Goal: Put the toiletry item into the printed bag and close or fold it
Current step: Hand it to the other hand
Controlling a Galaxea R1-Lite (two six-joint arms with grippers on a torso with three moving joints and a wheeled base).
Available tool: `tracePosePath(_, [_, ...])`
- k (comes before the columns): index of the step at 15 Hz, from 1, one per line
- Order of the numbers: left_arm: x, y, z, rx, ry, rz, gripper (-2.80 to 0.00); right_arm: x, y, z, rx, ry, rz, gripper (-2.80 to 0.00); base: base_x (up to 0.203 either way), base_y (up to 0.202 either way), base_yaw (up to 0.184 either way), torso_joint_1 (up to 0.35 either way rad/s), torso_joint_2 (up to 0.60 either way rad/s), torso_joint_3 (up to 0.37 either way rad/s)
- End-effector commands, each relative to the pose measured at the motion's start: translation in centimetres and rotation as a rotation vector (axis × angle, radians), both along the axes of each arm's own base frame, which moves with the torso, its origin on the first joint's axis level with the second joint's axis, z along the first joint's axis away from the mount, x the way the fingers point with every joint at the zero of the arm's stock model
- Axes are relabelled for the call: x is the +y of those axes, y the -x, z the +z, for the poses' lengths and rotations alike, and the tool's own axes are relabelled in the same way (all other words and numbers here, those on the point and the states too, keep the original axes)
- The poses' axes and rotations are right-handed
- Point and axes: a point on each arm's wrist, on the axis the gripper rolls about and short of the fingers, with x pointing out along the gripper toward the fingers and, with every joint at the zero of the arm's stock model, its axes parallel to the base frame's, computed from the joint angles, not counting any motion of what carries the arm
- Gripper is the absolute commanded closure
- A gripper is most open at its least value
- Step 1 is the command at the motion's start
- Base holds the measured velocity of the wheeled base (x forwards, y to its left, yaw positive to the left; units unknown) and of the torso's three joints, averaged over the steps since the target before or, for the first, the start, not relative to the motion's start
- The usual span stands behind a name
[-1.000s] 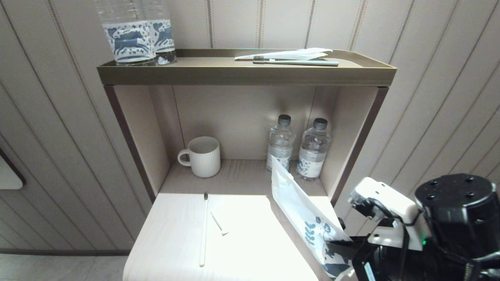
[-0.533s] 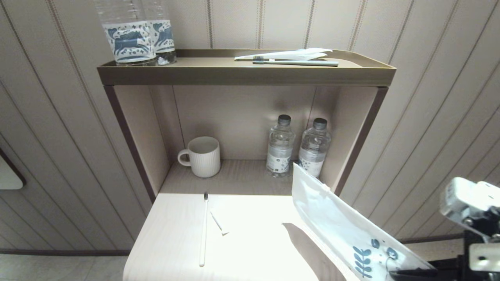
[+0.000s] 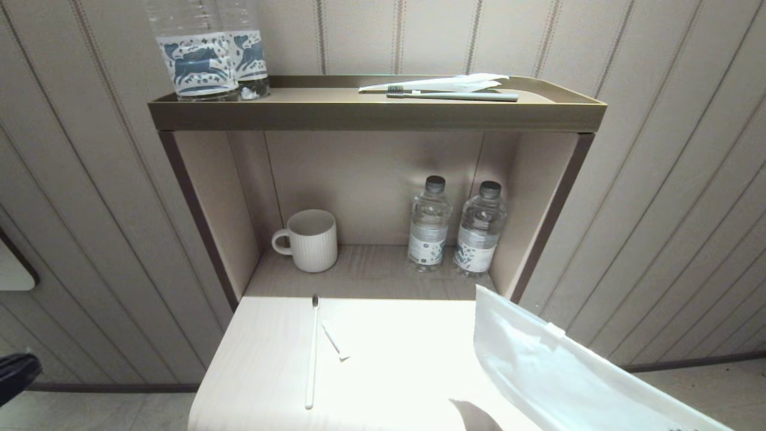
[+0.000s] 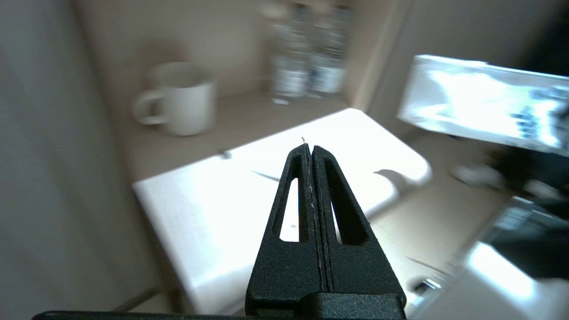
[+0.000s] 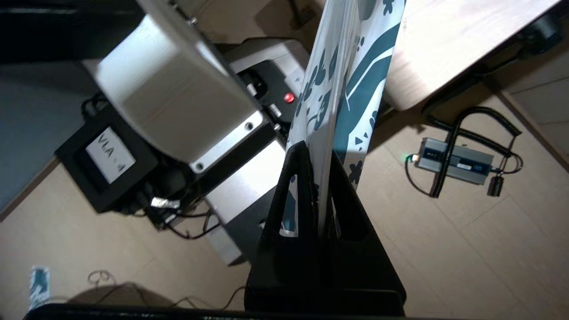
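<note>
**Bag swings off to the right**

Head view: the translucent white printed bag [image 3: 556, 377] has moved right, off the white tabletop [image 3: 383, 359]; the slim white toothbrush [image 3: 311, 353] lies there untouched.

Left wrist: left gripper [image 4: 310, 149] pressed together, empty.

Right wrist: right gripper [image 5: 319, 155] clamps the bag's edge

The head view looks forward and down from above the near edge of the white tabletop [image 3: 389, 359] into the open shelf unit [image 3: 377, 114] against the wall. The left wrist view looks along the closed left gripper [image 4: 310, 151] from the near left, facing the far right across the same tabletop toward the mug [image 4: 178, 104]. The right wrist view points steeply down at the floor beside the table; all three catch the printed bag [image 5: 351, 80].
</note>
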Motion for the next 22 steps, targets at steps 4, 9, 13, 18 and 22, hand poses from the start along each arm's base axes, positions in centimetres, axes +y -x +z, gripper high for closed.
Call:
tracePosePath(4, [-0.4,-1.6,0.8,0.053,0.016,-0.251,0.0,2.1,-0.8,0.9,0.186,0.078,0.145,0.0,0.0,0.0,0.0,0.0,0.0,0.0])
tracePosePath(9, [-1.3,-5.2,1.9,0.149,0.037,-0.484,0.0,4.3,-2.0,1.8,0.102,0.13,0.314,0.0,0.0,0.0,0.0,0.0,0.0,0.0])
tracePosePath(13, [-3.3,-7.7,2.0,0.148,0.017,-0.672,0.0,5.9,-2.9,2.7,0.084,0.108,0.39,0.0,0.0,0.0,0.0,0.0,0.0,0.0])
tracePosePath(18, [-4.5,-9.0,0.8,0.075,-0.049,-0.74,-2.8,6.5,-3.2,3.1,0.06,0.081,0.472,0.0,0.0,0.0,0.0,0.0,0.0,0.0])
tracePosePath(22, [-5.1,-11.1,0.3,-0.06,-0.155,-0.732,-2.8,7.5,-3.7,3.1,0.078,0.016,0.551,0.0,0.0,0.0,0.0,0.0,0.0,0.0])
